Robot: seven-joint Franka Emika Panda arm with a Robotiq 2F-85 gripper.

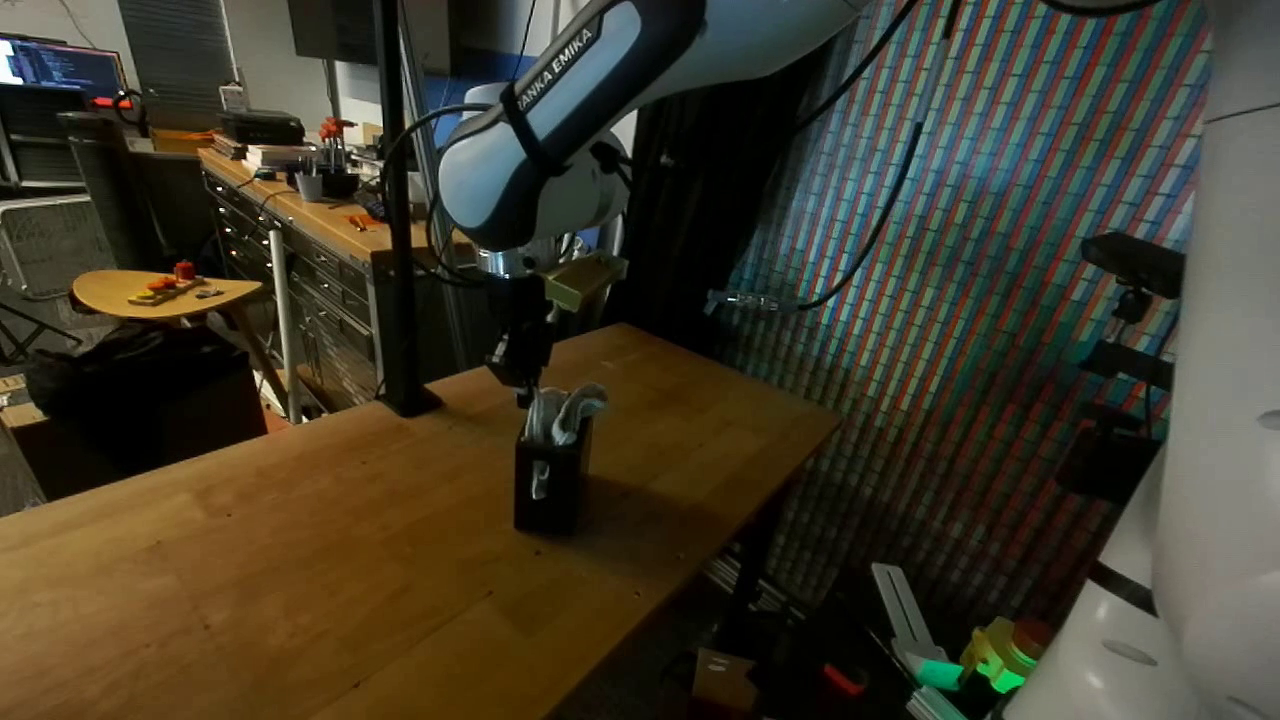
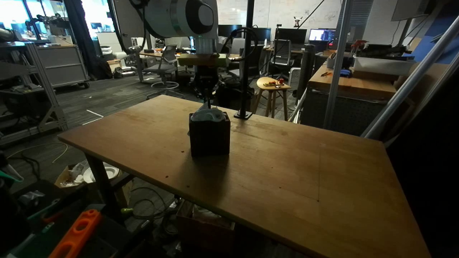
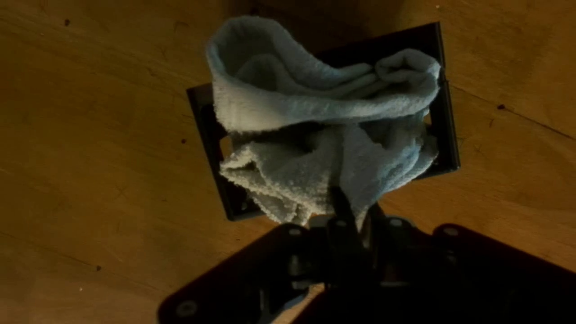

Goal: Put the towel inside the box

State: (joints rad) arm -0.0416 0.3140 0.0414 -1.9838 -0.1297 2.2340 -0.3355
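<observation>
Pale fuzzy cloth towel [image 3: 288, 105] is bulging out of black rectangular open-topped box [image 2: 209, 139]; black two-fingered gripper [image 3: 358, 209] is pinching towel near box rim, best tucking that bit inside before releasing.

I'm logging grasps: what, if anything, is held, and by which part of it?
The towel, apparently: the end effector pinches a gathered bit of its edge.

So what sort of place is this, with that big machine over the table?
Probably a robotics lab or workshop, perhaps sharing office space. The exterior views show a jointed robot arm, a workbench with drawers and a row of computer monitors.
</observation>
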